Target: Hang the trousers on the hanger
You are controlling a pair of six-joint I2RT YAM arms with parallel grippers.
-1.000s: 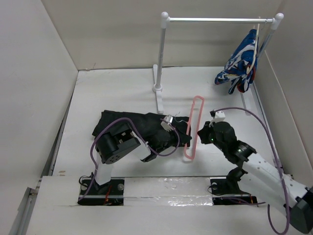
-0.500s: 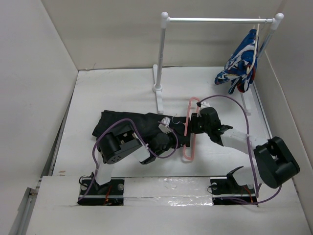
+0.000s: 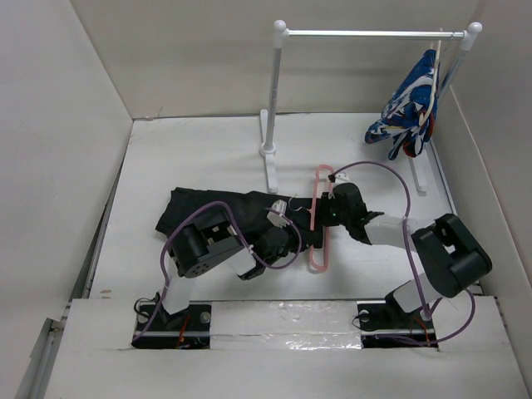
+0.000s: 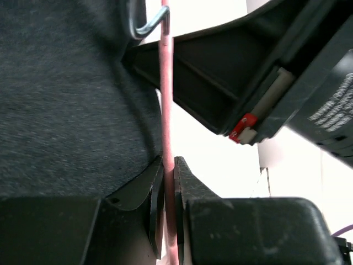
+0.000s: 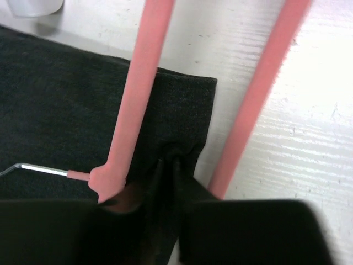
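**A:** Whereabouts of the trousers (image 3: 241, 204)?

**B:** Spread on the surface (image 3: 191, 150), left of centre, one end tucked under one bar of the hanger (image 5: 144, 77). Hanger just right of them, metal hook (image 4: 144, 26) pointing back over the black cloth. Hard to tell whether lying flat or tipped up on edge.

**A:** And the grips?

**B:** As for the left end effector (image 4: 168, 165): pressed together on a pink bar, pinching it edge-on. As for the right end effector (image 5: 168, 174): closed on a small fold at the corner of the cloth, between the two pink bars, going by the wrist view.

**A:** Likely step?

**B:** Probably drawing that end through the hanger's opening. Not yet through.

**A:** Risks from here?

**B:** Several.
- Only a thin pinch of soft fabric, so liable to slip free under a brisk pull.
- Could equally drag the whole heap along, with the far end unpinned, instead of feeding it through.
- Narrow bar gripped edge-on, so apt to twist or pivot in the left grip once tugged sideways.
- Worth minding the hook too: close over the fabric and prone to snag.
- Very tight quarters, with the end effectors just beside each other, so some chance of a knock.

**A:** Safest approach?

**B:** Slow and straight through the gap, with the hanger held level.
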